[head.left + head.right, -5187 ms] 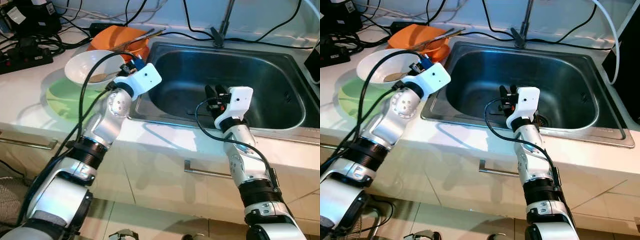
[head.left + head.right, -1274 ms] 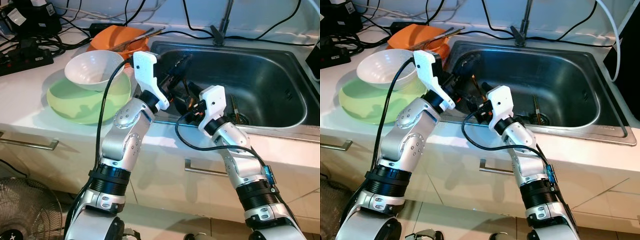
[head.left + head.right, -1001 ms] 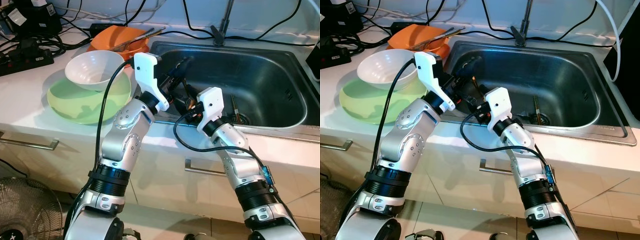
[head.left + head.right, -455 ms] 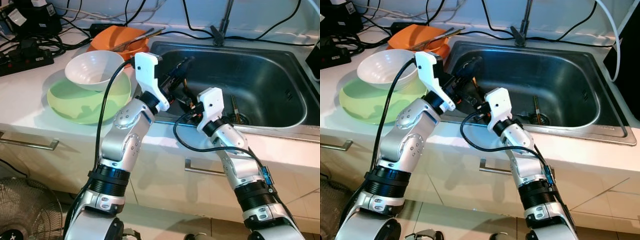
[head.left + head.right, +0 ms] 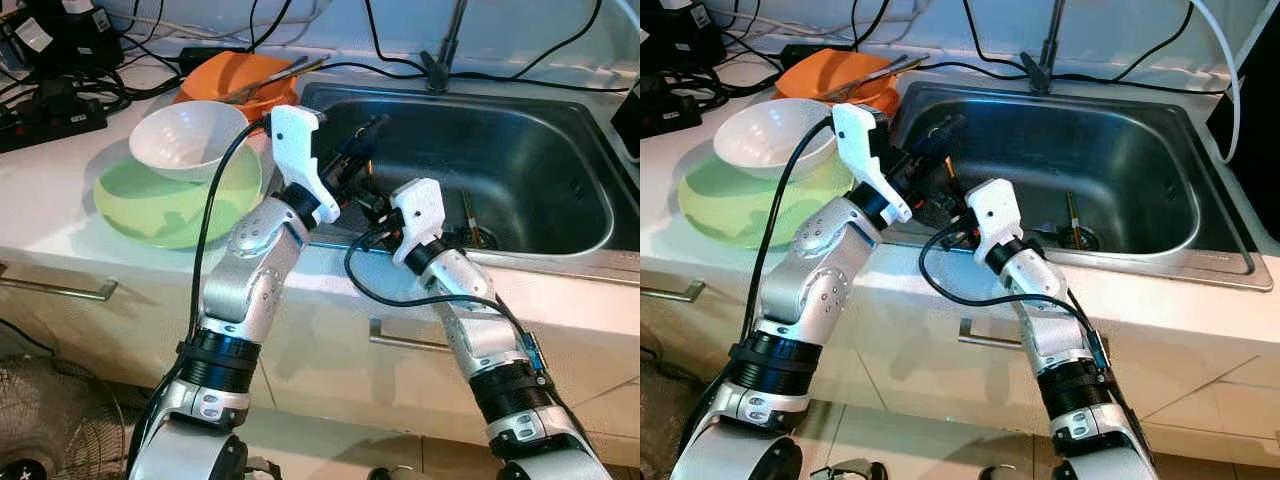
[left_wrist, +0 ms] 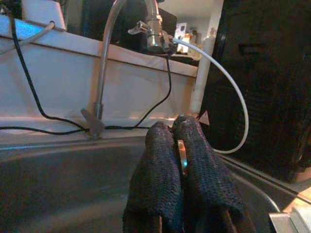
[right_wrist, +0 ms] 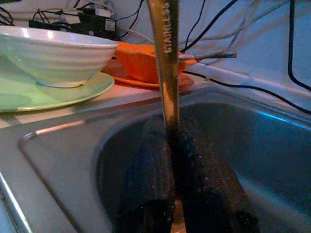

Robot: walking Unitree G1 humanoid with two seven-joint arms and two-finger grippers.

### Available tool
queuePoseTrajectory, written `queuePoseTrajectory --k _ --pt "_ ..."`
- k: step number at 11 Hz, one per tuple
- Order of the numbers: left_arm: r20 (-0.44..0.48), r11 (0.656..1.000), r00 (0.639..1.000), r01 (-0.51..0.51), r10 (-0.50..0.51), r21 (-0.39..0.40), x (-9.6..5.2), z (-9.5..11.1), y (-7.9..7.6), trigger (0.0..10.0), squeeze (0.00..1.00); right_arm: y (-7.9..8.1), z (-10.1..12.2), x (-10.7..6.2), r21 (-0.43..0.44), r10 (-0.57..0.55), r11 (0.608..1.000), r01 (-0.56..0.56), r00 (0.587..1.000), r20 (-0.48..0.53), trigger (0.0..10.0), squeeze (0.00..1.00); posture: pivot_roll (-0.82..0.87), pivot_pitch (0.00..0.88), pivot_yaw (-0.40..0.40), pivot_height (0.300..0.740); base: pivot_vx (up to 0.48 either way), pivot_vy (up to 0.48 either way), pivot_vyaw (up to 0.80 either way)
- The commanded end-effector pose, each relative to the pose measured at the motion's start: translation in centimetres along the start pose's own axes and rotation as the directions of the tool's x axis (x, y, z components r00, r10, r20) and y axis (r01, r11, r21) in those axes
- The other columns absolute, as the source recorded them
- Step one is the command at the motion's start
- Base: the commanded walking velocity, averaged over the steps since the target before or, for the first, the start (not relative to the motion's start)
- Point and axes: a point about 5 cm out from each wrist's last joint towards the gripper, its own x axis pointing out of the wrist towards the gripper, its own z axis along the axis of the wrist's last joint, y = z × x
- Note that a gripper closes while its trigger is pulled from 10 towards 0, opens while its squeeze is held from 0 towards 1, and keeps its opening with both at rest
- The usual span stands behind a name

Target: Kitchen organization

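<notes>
A thin stainless utensil (image 7: 165, 48), stamped STAINLESS on its handle, stands upright over the left end of the steel sink (image 5: 520, 150). My left gripper (image 5: 366, 132) reaches in from the counter side and is shut on its upper part, where a metal edge (image 6: 181, 155) shows between the fingers. Just below, my right gripper (image 5: 374, 206) is shut on the same utensil (image 5: 949, 172). The white bowl (image 5: 188, 140) sits on the green plate (image 5: 150, 205) on the counter to the left.
An orange dish (image 5: 240, 75) with chopsticks (image 5: 285, 72) lies behind the bowl. Another utensil (image 5: 468, 215) rests by the sink drain. The faucet (image 5: 445, 50) and black cables run along the back, and a power strip (image 5: 55, 115) sits far left.
My left gripper left the white bowl and swung over the sink with the utensil. My right gripper came left across the sink and closed on it below, edging slightly further left in the last second.
</notes>
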Motion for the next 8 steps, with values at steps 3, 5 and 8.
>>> queuePoseTrajectory --k 3,5,8 --pt "0.023 1.0 1.0 0.009 -0.009 0.001 0.22 0.44 -0.14 10.0 1.0 0.05 -0.23 0.1 0.016 -0.002 1.0 0.002 1.0 -0.008 0.0 0.0 0.04 0.054 0.041 0.74 0.0 0.0 0.0" --pt "0.023 1.0 1.0 0.008 -0.008 -0.001 0.22 0.45 -0.12 10.0 1.0 0.02 -0.23 0.1 0.015 -0.003 1.0 0.004 1.0 -0.008 0.0 0.0 0.04 0.054 0.041 0.74 0.0 0.0 0.0" --pt "0.043 0.999 0.999 -0.001 0.002 -0.033 0.08 0.74 0.15 10.0 1.0 -0.48 -0.32 0.1 0.009 -0.04 0.999 0.041 0.999 -0.012 0.0 0.0 0.04 0.052 0.043 0.74 0.0 0.0 0.0"
